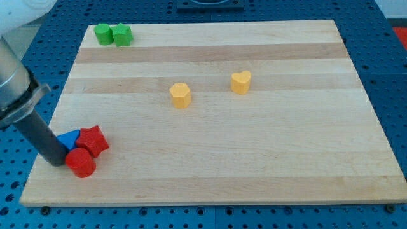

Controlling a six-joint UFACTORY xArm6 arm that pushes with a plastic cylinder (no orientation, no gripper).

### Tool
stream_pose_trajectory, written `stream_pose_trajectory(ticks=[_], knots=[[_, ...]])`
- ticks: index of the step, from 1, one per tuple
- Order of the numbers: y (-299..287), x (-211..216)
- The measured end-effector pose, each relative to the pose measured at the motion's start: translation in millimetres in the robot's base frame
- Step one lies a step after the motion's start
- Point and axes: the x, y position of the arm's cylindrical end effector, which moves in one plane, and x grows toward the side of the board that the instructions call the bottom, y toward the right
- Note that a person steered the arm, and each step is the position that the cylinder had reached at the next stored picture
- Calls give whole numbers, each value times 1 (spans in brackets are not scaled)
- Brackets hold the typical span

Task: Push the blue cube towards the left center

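A blue block [68, 139] lies near the board's lower left, partly hidden, so its shape is unclear. A red star-shaped block [93, 140] touches its right side and a red round block [81, 163] sits just below it. My dark rod comes down from the view's left, and my tip [57, 159] rests on the board at the blue block's lower left, touching or nearly touching it and the red round block.
Two green blocks [112, 34] sit side by side at the board's top left corner. A yellow block [180, 95] and a yellow heart block [241, 82] lie near the middle. The wooden board's left edge [48, 130] is close to my tip.
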Motion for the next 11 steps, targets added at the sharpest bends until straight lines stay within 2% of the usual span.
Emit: stream_pose_trajectory(ticks=[2,3,4,5,7,11], knots=[[-25,26],[-47,10],[-30,6],[-6,-11],[-45,-81],[-47,-111]])
